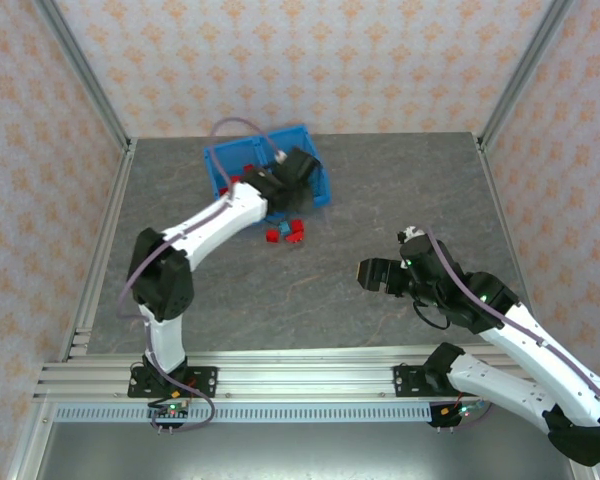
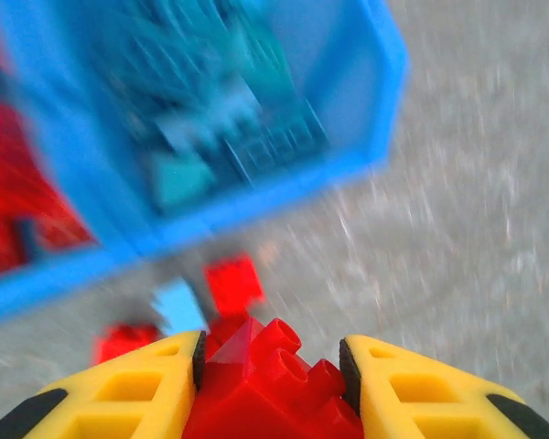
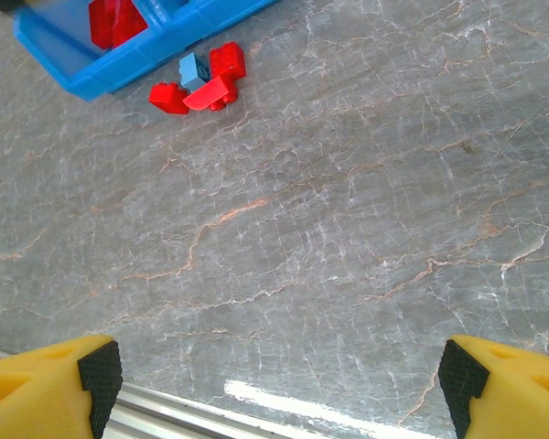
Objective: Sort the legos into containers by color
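Bright, even, diffuse light; shadows on the grey marbled tabletop around the bright blue rectangular plastic bin are faint and soft. In the left wrist view the bin is smeared by motion blur, while the red studded plastic brick below it looks crisper. The right wrist view is sharp, with a white glare strip far from the bin.
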Controlling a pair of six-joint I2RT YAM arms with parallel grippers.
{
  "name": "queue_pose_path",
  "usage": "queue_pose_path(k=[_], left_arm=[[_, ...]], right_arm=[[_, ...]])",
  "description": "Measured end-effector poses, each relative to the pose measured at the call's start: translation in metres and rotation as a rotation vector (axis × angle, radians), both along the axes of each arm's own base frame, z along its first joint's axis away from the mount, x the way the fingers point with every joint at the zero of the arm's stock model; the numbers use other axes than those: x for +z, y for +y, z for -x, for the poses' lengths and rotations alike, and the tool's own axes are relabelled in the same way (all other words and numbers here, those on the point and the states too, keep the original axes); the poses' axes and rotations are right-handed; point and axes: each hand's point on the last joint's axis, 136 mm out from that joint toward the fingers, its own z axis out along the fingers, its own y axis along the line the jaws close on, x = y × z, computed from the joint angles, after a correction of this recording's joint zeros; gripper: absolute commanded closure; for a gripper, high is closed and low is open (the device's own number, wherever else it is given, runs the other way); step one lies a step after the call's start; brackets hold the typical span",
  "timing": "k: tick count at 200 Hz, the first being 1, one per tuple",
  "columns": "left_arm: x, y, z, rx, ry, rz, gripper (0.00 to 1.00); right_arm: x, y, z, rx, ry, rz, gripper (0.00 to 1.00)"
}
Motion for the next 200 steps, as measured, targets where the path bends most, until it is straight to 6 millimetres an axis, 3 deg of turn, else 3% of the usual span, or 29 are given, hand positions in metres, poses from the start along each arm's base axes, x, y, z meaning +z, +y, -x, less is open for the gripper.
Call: queue_pose_path(k=[16,30,47,62,93,114,145,163,200], left_arm=[[0.026,0.044,-0.028,0.099,-0.064,0.000,0.63],[0.034,0.080,-0.047,0.181,-0.088,-0.014,0.62],[0.029,0.109,-0.065,0.247,-0.080,-0.034,0.62],[0.014,0.122,-0.079,0.280,-0.054,-0.051,0.61],[-0.032,0.138,-0.092,0.316,0.035,-0.061,0.56],[-0.043,0.146,-0.093,0.333,0.061,-0.051,0.51],[-0.040,0.144,-0.092,0.333,0.065,-0.015,0.38],[-0.035,0.140,-0.082,0.318,0.070,0.006,0.37],[0.007,0.129,-0.043,0.278,0.027,0.080,0.36]], right_arm=[[0.000,0.001,-0.001,-0.002,-0.002,-0.009,0.09],[0.000,0.002,-0.001,-0.003,0.000,-0.011,0.09],[0.000,0.002,-0.001,-0.005,0.003,-0.015,0.09],[0.000,0.003,0.000,-0.005,0.007,-0.019,0.09],[0.000,0.003,0.000,-0.011,0.011,-0.030,0.09],[0.003,0.003,0.002,-0.012,0.011,-0.050,0.09],[0.006,0.005,0.002,-0.014,0.005,-0.072,0.09],[0.007,0.007,0.001,-0.014,0.000,-0.078,0.09],[0.008,0.009,-0.002,-0.013,-0.005,-0.082,0.09]])
